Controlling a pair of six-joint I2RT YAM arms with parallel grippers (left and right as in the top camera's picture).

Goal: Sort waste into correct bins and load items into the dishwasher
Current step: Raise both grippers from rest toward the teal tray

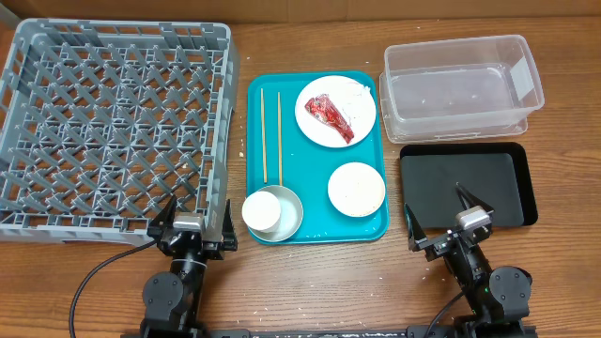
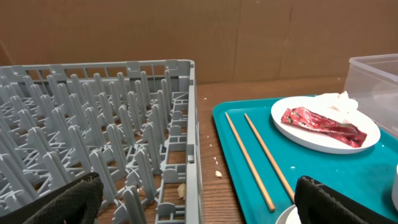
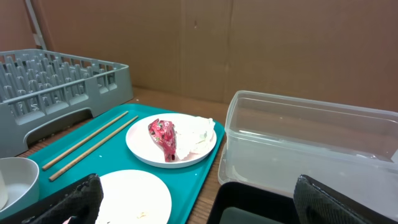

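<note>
1. The red wrapper lies on the round plate at the far end of the teal tray. A crumpled napkin touches its far right side.
2. The right pincer hangs over the near left corner of the black tray. Its fingers are spread wide and it has hold of nothing.
3. The left pincer sits at the near right corner of the dish rack, equally wide open and empty.
4. From the right pincer the wrapper lies ahead and to the left. From the left pincer it lies ahead and to the right. The right one looks somewhat nearer.
5. The wrapper's long axis runs slantwise, far-left to near-right as seen from above, so its near end points roughly toward the right arm. In the right wrist view it reads almost end-on.
6. My judgement: the right arm suits the waste, since the clear tub and the black tray are both on its side of the bench.
7. The chopsticks lie side by side along the tray's left edge, pointing straight away from the robot. They are nearer the left pincer, and the rack is just to their left.
</note>
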